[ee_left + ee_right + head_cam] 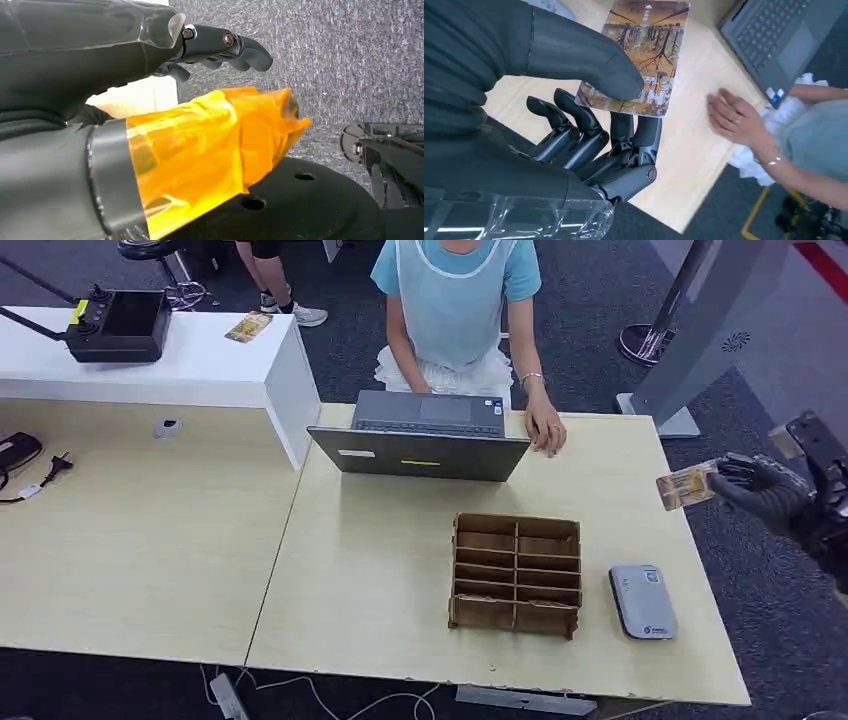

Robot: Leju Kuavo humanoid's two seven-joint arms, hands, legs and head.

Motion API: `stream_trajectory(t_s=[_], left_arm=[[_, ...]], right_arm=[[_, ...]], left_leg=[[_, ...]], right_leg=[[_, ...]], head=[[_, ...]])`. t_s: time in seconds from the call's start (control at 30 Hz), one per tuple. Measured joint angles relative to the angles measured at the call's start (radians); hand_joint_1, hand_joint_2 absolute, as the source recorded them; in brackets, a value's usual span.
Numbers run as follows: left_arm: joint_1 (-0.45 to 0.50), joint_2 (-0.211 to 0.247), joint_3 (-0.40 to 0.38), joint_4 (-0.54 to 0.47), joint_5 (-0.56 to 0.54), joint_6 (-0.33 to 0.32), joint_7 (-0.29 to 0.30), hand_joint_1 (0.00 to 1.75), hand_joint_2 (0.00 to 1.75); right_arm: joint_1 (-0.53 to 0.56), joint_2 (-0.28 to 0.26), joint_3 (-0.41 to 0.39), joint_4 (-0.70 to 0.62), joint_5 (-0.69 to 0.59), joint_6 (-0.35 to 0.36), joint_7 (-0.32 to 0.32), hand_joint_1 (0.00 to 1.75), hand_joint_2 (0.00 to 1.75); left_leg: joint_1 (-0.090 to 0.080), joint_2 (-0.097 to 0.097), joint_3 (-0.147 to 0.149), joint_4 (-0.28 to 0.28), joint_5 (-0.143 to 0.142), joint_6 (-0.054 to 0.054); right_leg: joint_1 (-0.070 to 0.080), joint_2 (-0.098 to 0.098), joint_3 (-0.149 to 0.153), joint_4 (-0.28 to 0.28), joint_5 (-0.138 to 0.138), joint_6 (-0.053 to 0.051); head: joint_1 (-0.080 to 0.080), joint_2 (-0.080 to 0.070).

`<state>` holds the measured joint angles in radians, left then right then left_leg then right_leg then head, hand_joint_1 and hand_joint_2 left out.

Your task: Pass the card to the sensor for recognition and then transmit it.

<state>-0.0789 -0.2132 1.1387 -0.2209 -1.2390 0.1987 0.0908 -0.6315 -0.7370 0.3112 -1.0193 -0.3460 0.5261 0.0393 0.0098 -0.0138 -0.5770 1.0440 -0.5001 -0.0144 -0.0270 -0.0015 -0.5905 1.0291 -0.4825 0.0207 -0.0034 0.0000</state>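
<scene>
My right hand (768, 490) hangs in the air beyond the table's right edge, pinching a card (688, 485) with a brown picture on it. The right wrist view shows the thumb (589, 62) pressing the card (644, 45) against the fingers. The grey card sensor (642, 601) lies flat on the table near the right front corner, well below and left of the card. My left hand (220, 47) hangs over grey carpet, its dark fingers apart with nothing in them and its thumb wrapped in orange tape (210, 145).
A cardboard divider box (516, 574) stands left of the sensor. A person in a light blue top sits behind an open laptop (425, 435), one hand (546, 431) resting on the table (380, 570). A white counter (190, 365) carries a black device at the back left.
</scene>
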Motion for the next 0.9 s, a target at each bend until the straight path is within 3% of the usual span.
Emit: stream_trajectory(t_s=[0.2, 0.9], left_arm=[[0.0, 0.0, 0.0, 0.0, 0.0, 0.0, 0.0, 0.0, 0.0], [0.0, 0.0, 0.0, 0.0, 0.0, 0.0, 0.0, 0.0, 0.0]], right_arm=[[-0.06, 0.007, 0.037, -0.008, 0.001, -0.01, -0.001, 1.75, 1.75], [-0.082, 0.008, 0.08, -0.009, 0.0, -0.01, -0.002, 1.75, 1.75]], left_leg=[[0.0, -0.002, -0.001, 0.0, 0.001, 0.0], [0.0, -0.002, -0.001, 0.0, 0.001, 0.0]], right_leg=[[0.0, -0.002, 0.0, 0.0, 0.0, 0.0], [0.0, -0.002, 0.0, 0.0, 0.0, 0.0]], head=[[0.0, 0.0], [0.0, 0.0]])
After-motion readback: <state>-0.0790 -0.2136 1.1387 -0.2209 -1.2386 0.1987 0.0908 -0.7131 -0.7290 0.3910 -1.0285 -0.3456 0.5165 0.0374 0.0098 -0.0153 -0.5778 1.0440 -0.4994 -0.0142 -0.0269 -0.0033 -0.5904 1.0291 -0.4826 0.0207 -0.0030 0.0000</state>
